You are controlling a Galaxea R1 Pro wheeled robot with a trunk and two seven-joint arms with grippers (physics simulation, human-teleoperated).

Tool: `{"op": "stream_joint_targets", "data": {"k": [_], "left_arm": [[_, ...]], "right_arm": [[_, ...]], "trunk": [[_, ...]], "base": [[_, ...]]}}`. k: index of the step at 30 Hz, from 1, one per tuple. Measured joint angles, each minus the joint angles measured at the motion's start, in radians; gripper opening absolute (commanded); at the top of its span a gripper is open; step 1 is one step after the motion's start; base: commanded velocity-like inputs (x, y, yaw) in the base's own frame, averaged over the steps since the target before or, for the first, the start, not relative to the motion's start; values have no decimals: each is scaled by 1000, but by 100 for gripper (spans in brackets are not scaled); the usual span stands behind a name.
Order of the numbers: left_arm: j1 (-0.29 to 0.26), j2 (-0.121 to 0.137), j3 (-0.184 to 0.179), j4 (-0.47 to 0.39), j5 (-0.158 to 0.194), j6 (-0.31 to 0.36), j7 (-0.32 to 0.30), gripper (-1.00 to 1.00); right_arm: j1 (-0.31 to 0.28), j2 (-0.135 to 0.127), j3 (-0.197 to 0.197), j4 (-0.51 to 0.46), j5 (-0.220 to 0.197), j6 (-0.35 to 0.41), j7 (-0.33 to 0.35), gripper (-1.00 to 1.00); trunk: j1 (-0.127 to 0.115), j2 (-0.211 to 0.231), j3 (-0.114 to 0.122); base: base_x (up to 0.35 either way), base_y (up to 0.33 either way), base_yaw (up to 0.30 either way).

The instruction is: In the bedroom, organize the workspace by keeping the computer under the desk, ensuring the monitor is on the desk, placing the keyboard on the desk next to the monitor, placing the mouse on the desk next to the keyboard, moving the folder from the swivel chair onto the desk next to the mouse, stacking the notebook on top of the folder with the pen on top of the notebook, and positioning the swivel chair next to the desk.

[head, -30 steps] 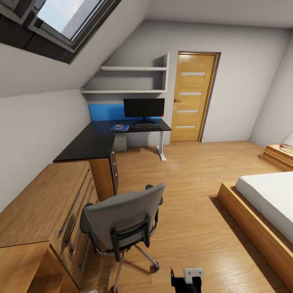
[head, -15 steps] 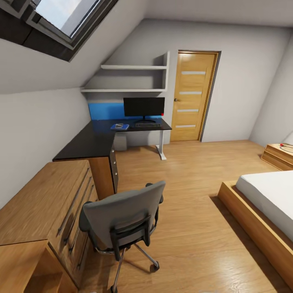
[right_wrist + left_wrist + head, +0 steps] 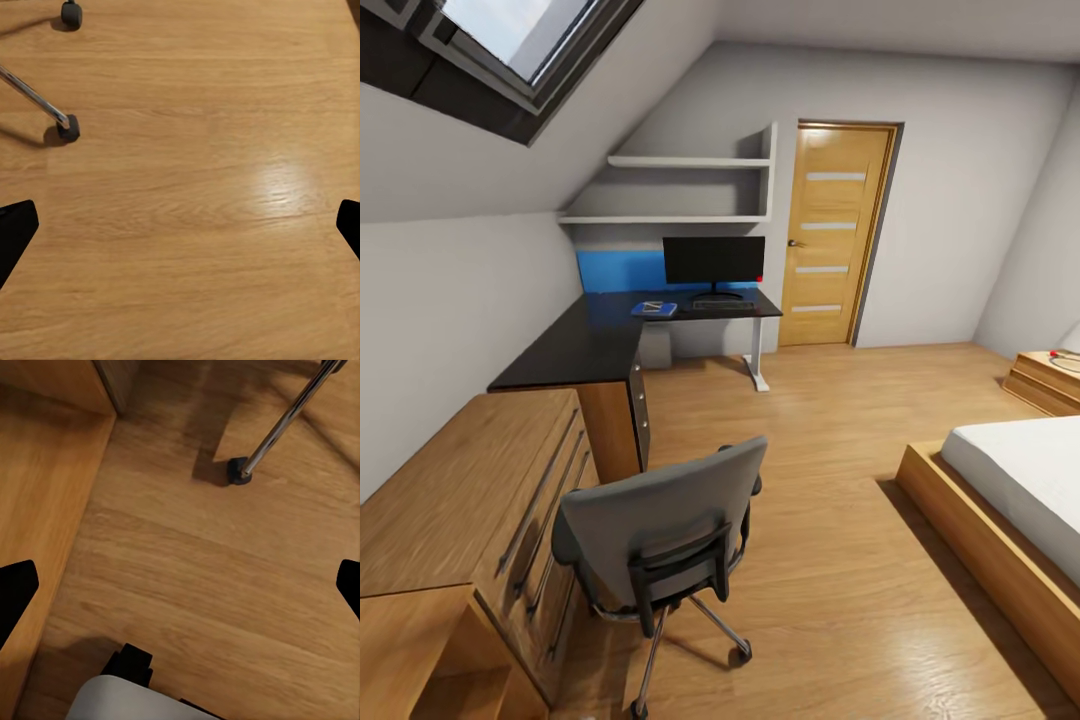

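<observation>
Desk (image 3: pixel 575 350): L-shaped tabletop in the far corner, long run along the left wall. Since a second ago our view has dipped slightly; we are repositioning.

Swivel chair (image 3: pixel 660 530): well short of the desk, back towards us, seat facing it.

Monitor (image 3: pixel 714 260), keyboard (image 3: pixel 723 304), folder (image 3: pixel 654 309): on the tabletop.

Left gripper (image 3: pixel 180 585), right gripper (image 3: pixel 180 225): spread wide, empty, over floor.

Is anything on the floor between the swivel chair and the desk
Nothing visible blocks it. Bare wood floor runs from the swivel chair up to the desk. The light-wood cabinet stands beside the chair, along the wall, and the bed lies off to the other side.
</observation>
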Motion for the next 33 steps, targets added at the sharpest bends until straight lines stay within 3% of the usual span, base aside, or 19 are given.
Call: {"op": "stream_joint_targets", "data": {"k": [33], "left_arm": [[0, -1, -3, 0, 1, 2, -1, 100]], "right_arm": [[0, 0, 1, 0, 0, 0, 0, 100]], "trunk": [[127, -231, -103]], "base": [[0, 0, 0]]}}
